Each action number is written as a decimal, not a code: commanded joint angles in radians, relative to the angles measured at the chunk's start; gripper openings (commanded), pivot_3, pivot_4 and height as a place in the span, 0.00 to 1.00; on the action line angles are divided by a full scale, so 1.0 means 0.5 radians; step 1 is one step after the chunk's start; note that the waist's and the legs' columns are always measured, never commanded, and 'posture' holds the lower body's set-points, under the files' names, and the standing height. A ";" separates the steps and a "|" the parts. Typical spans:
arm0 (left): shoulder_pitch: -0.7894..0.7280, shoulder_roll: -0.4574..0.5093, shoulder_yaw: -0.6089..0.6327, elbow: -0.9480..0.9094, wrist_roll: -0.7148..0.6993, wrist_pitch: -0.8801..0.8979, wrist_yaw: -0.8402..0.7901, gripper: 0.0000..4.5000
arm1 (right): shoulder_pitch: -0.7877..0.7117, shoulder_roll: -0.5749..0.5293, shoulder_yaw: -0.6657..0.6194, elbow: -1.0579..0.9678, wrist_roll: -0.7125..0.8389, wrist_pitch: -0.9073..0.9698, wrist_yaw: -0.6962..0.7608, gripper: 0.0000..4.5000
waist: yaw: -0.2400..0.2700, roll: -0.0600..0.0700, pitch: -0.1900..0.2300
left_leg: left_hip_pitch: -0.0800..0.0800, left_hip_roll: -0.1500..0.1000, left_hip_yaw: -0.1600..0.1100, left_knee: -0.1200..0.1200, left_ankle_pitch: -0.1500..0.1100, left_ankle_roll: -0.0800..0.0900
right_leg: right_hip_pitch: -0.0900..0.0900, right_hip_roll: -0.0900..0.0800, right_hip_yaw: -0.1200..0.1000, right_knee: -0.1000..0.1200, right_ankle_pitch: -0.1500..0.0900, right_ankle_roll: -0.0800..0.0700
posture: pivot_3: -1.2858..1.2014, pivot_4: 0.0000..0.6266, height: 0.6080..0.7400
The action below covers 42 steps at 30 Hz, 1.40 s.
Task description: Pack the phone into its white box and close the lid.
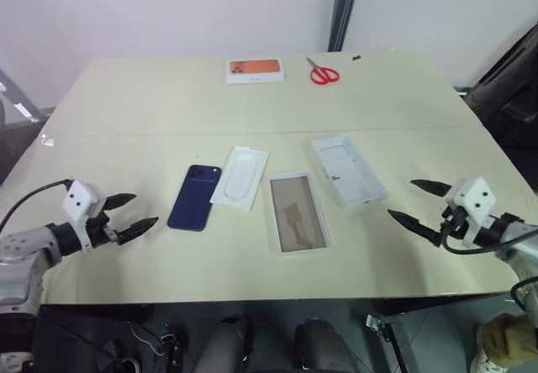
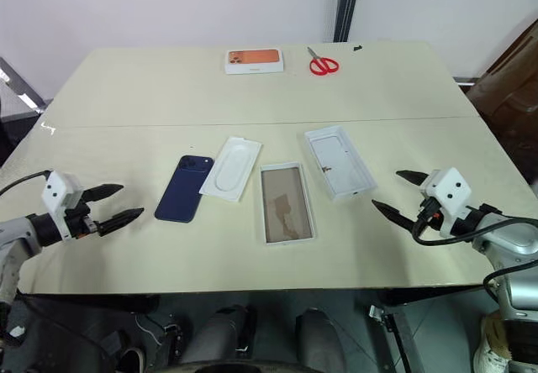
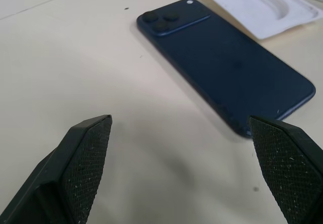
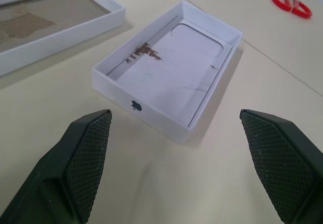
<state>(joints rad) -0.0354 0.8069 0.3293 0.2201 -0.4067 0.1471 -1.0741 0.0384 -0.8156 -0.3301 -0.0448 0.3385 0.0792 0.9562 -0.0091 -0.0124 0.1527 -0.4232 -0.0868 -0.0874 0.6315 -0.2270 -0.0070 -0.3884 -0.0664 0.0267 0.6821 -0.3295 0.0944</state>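
Note:
The dark navy phone [image 1: 194, 197] lies back side up on the table, camera cluster at its far end. The white box [image 1: 298, 212], a shallow tray with a brownish floor, sits right of centre with nothing in it. To its right, the lid [image 1: 348, 170] lies inside up, plain white with a small brown mark [image 4: 144, 50]. My left gripper [image 1: 145, 208] hovers open just left of the phone [image 3: 227, 67], holding nothing. On the right, my right gripper [image 1: 401, 197] is open and points at the lid [image 4: 166, 82], a short way from it.
A thin white insert [image 1: 239, 176] with a rounded recess lies between the phone and the white box. At the far edge of the table are a white box with an orange top [image 1: 254, 70] and red scissors [image 1: 323, 73]. A seam crosses the table [image 1: 126, 129].

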 commanded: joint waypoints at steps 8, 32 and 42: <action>-0.035 0.035 0.029 -0.111 0.002 -0.010 0.041 1.00 | -0.072 -0.015 -0.013 -0.035 0.016 -0.006 0.007 0.95 | -0.004 0.000 0.000 | 0.000 0.000 0.000 -0.001 0.000 0.000 | -0.001 0.000 0.000 0.000 0.000 0.000 | 0.52 0.24 0.95; -0.279 -0.026 -0.104 -0.153 0.005 0.190 0.153 1.00 | -0.195 0.036 0.122 -0.117 0.014 0.028 -0.060 0.95 | -0.005 0.000 0.000 | 0.000 0.000 0.001 0.000 0.000 0.000 | -0.001 0.000 0.000 0.000 0.000 0.000 | 0.52 0.24 0.95; -0.695 -0.232 -0.266 -0.168 -0.156 0.837 0.329 1.00 | -0.331 0.122 0.285 -0.087 -0.045 0.007 -0.095 0.95 | -0.004 0.000 0.000 | -0.001 -0.001 0.001 0.002 0.000 0.000 | -0.001 0.001 -0.001 0.001 0.000 0.000 | 0.52 0.24 0.95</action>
<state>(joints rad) -0.3494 0.6958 0.1965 0.1447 -0.4507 0.5104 -0.9237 -0.1047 -0.7599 -0.1785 -0.0700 0.3175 0.0985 0.9160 -0.0110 -0.0127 0.1525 -0.4237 -0.0871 -0.0871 0.6325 -0.2268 -0.0071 -0.3893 -0.0658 0.0263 0.6829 -0.3294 0.0946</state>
